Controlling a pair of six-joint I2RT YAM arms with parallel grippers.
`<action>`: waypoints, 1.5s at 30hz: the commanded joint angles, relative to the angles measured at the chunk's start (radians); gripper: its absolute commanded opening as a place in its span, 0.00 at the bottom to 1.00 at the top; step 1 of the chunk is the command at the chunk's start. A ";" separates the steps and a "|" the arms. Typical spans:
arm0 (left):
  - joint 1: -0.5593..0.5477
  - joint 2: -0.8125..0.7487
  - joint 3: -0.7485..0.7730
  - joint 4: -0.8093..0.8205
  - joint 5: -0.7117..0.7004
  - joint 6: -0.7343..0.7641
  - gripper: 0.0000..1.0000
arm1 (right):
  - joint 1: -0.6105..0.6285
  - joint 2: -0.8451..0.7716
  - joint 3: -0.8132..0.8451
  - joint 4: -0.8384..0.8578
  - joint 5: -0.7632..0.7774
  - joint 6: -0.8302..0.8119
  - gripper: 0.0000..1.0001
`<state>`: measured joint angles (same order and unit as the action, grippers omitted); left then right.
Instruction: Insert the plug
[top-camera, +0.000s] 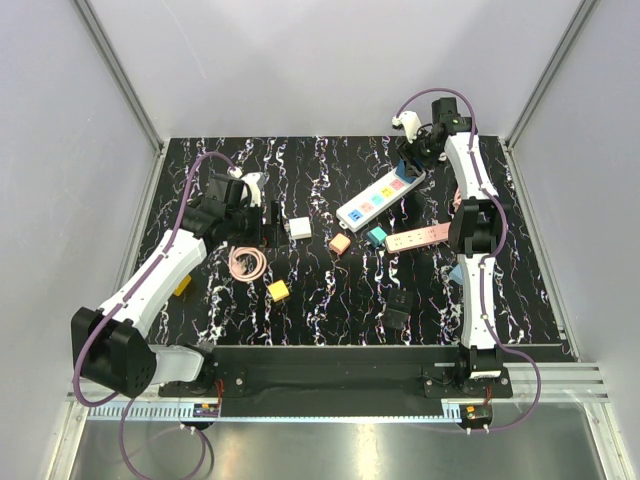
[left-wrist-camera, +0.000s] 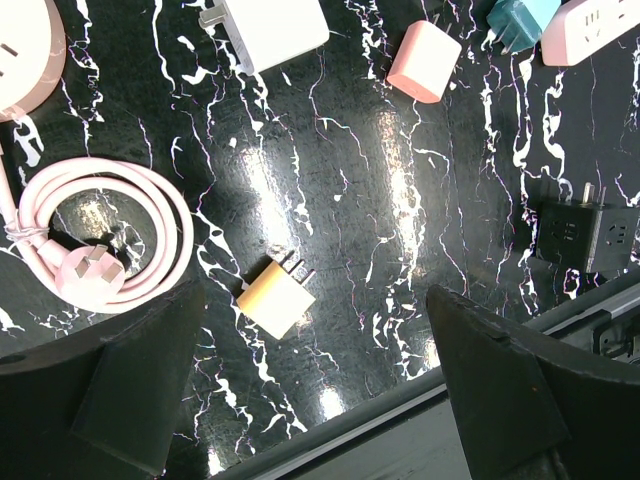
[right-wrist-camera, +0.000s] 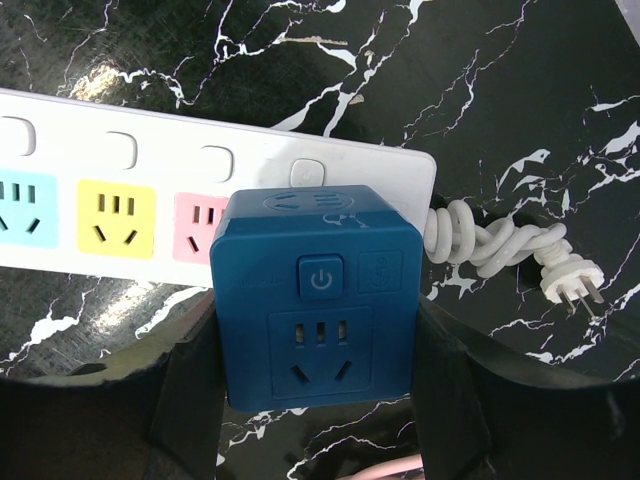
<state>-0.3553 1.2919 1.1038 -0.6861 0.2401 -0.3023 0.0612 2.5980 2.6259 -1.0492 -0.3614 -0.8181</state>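
Observation:
My right gripper is shut on a blue cube adapter, its socket face toward the camera. It holds the adapter over the cord end of the white power strip, which has coloured sockets, and covers that end. In the top view, the right gripper is at the strip's far right end. My left gripper is open and empty, hovering above the table; a yellow plug lies below it, nearer the left finger.
A white charger, pink plug, teal plug, pink power strip, black adapter and coiled pink cable lie mid-table. The white strip's coiled cord and plug lie right of the adapter.

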 joint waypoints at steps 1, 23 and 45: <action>-0.004 -0.006 0.010 0.040 0.027 0.015 0.98 | -0.004 0.051 0.037 -0.034 0.004 -0.032 0.00; -0.002 -0.002 0.010 0.040 0.042 0.019 0.98 | 0.012 0.105 0.128 -0.195 0.045 -0.038 0.00; -0.002 -0.011 0.008 0.042 0.064 0.012 0.98 | 0.035 0.004 0.026 -0.324 0.018 0.140 0.00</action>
<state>-0.3553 1.2922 1.1038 -0.6861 0.2840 -0.3023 0.0776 2.6167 2.6884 -1.1778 -0.3344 -0.7414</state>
